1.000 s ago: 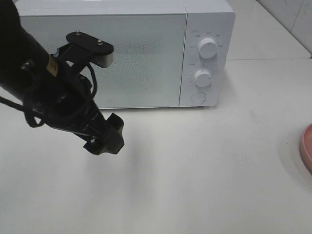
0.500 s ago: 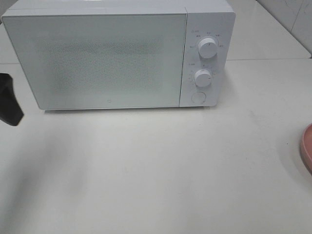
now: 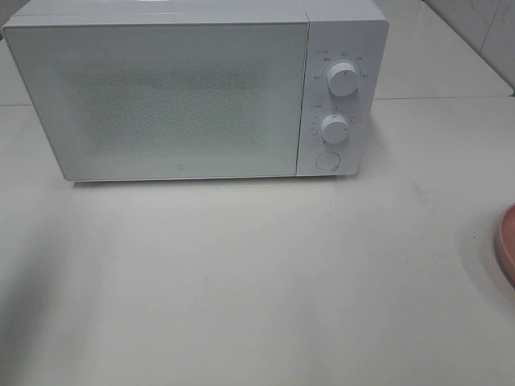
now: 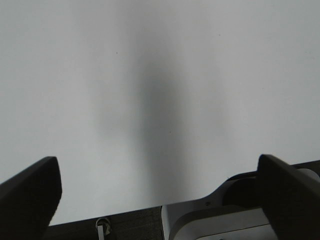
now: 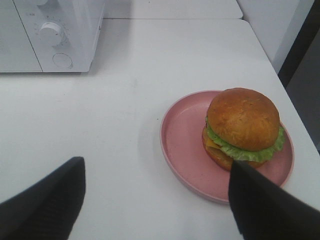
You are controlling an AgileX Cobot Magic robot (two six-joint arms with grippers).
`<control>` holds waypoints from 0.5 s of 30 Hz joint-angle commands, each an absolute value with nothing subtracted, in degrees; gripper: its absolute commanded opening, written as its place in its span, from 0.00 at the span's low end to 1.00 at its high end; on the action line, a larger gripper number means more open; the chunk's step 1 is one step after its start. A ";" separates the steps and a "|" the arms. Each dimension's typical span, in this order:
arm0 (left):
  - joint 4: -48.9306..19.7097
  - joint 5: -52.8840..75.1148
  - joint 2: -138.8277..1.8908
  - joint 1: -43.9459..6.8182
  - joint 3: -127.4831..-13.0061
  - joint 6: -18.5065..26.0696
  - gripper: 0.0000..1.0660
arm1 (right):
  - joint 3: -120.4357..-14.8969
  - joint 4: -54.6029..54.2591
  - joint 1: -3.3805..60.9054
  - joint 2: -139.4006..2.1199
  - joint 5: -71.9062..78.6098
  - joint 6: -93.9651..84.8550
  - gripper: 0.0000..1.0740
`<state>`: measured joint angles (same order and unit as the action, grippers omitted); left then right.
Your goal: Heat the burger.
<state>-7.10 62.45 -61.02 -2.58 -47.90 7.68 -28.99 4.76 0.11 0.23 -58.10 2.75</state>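
Observation:
The burger (image 5: 243, 120), with a glossy brown bun and green lettuce, sits on a pink plate (image 5: 185, 145) in the right wrist view. My right gripper (image 5: 156, 167) hovers open just short of the plate, and one finger (image 5: 260, 205) overlaps the plate's near rim in the picture. Nothing is between its fingers. My left gripper (image 4: 157, 165) is open wide over bare white table and holds nothing. Neither arm shows in the exterior high view, where only a sliver of the plate (image 3: 507, 241) appears at the right edge.
A white microwave (image 3: 177, 96) stands at the back with its door shut. Two knobs (image 3: 344, 79) and a round button (image 3: 327, 160) are on its right panel. The microwave (image 5: 50, 30) also shows in the right wrist view, far from the plate. The table edge (image 5: 280, 75) runs close beside the plate.
The left arm, which stood in front of the microwave door a second ago, has pulled away to the left and out of the exterior high view.

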 commanded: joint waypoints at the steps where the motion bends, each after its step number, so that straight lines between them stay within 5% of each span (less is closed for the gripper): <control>1: -6.59 61.59 -56.09 -2.41 -44.23 7.16 0.92 | -28.88 4.53 -0.06 1.72 -57.75 2.01 0.70; 15: -2.52 58.79 -34.66 -2.41 -29.56 5.96 0.92 | -28.88 4.53 -0.06 1.72 -57.75 2.01 0.70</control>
